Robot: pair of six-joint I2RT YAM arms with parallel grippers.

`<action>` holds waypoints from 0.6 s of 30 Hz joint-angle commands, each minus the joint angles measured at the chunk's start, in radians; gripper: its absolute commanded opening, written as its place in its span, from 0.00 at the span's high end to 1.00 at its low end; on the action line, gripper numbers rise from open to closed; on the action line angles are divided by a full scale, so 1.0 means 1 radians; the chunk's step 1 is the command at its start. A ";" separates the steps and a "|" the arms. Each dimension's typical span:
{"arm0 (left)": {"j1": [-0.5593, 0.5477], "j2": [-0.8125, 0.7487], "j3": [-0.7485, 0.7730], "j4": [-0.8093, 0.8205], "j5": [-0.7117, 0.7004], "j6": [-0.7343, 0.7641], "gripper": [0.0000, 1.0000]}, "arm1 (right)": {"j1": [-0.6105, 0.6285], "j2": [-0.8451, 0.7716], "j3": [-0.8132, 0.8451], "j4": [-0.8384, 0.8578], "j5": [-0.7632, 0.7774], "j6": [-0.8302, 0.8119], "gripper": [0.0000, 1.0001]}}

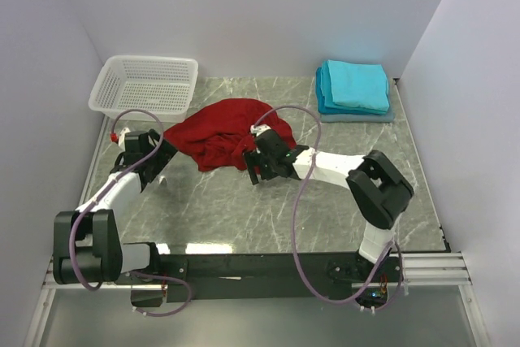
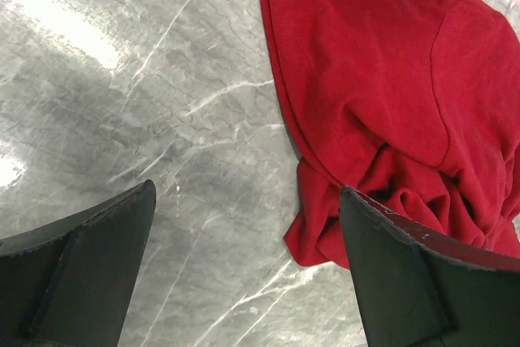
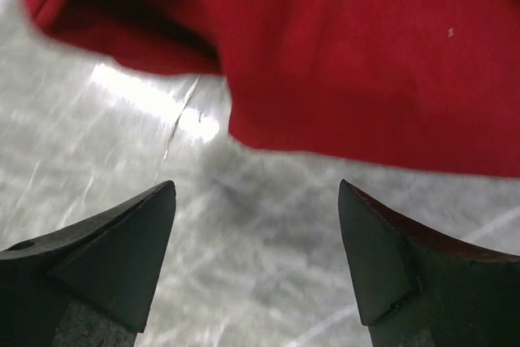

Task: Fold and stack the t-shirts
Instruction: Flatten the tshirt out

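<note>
A deep red t-shirt (image 1: 223, 134) lies crumpled in the middle of the marble table, just in front of the basket. Folded turquoise t-shirts (image 1: 354, 87) sit stacked at the back right. My left gripper (image 1: 165, 154) hovers open at the red shirt's left edge; in its wrist view the red t-shirt (image 2: 382, 95) fills the upper right, its hem by the right finger. My right gripper (image 1: 253, 158) is open at the shirt's right front edge, and the red t-shirt (image 3: 366, 54) hangs just beyond its fingertips (image 3: 158, 201), with bare marble between them.
A white mesh basket (image 1: 146, 84) stands at the back left, touching the red shirt's far edge. White walls close in the table on three sides. Purple cables loop over both arms.
</note>
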 commanded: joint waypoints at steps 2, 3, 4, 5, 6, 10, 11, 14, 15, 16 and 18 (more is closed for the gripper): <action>0.014 0.014 0.045 0.067 0.042 -0.009 0.01 | 0.002 0.064 0.097 0.049 0.076 0.023 0.16; 0.014 0.015 0.045 0.067 0.044 -0.008 0.01 | 0.002 0.088 0.102 0.052 0.089 0.024 0.18; 0.015 0.017 0.050 0.067 0.044 -0.005 0.01 | 0.002 0.098 0.109 0.052 0.105 0.035 0.18; 0.015 0.017 0.050 0.067 0.039 -0.005 0.01 | 0.002 0.108 0.112 0.055 0.116 0.038 0.22; 0.015 0.015 0.050 0.067 0.036 -0.005 0.01 | 0.002 0.125 0.113 0.061 0.123 0.040 0.25; 0.017 0.018 0.050 0.067 0.042 -0.002 0.01 | 0.002 0.145 0.117 0.061 0.207 0.087 0.84; 0.017 0.018 0.051 0.067 0.044 -0.002 0.00 | 0.000 0.144 0.113 0.055 0.226 0.096 1.00; 0.017 0.021 0.054 0.067 0.045 0.001 0.01 | -0.024 0.098 0.084 0.012 0.304 0.125 1.00; 0.017 0.023 0.054 0.067 0.060 0.001 0.01 | -0.034 0.054 0.068 0.001 0.326 0.132 1.00; 0.017 0.024 0.054 0.067 0.067 0.004 0.01 | -0.046 0.026 0.030 -0.027 0.365 0.147 1.00; 0.017 0.032 0.061 0.067 0.080 0.012 0.00 | -0.095 -0.069 -0.013 -0.058 0.392 0.167 1.00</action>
